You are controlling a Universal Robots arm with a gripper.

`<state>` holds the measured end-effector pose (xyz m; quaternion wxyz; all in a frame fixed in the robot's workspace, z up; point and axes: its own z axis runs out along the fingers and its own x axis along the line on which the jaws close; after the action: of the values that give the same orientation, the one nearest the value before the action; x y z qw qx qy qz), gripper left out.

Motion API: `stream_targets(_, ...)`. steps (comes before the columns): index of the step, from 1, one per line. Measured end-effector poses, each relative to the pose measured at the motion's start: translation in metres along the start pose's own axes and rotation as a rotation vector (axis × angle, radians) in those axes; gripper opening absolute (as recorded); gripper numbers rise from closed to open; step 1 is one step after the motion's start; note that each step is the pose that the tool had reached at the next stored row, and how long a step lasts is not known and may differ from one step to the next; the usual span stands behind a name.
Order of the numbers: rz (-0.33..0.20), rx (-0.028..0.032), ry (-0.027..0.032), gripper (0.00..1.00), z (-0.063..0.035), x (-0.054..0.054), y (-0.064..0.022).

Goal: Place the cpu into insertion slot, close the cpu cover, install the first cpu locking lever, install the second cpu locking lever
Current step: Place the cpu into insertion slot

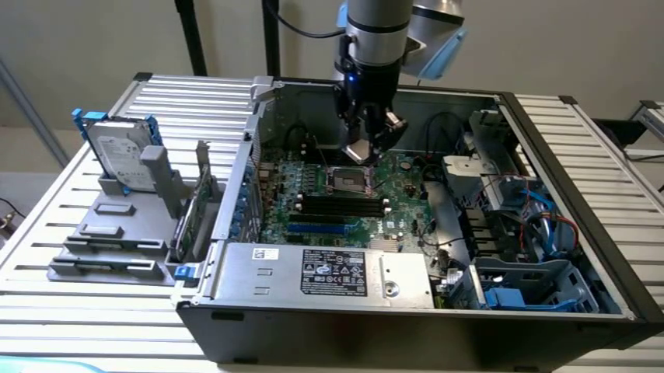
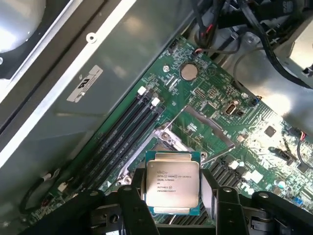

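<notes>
Gripping the cpu [image 2: 172, 182] by its edges, label up, the end effector [image 1: 365, 149] hangs just above the slot [image 1: 351, 180]. Cover [image 2: 210, 126] open beyond it. Memory slots [image 2: 124, 132] alongside.

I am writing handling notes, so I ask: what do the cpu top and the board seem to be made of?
cpu: the top looks like metal, silvery-grey with a dull sheen and dark printed text; its thin green edge is probably laminate.
board: green, likely coated fibreglass laminate, judging by the slight gloss and the small soldered parts.
</notes>
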<state>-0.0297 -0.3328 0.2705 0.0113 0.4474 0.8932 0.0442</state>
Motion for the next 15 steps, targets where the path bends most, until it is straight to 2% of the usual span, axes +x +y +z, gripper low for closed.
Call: stream_targets(15,0.253,-0.0049,-0.0227,0.54,0.0000,0.0000,0.0000)
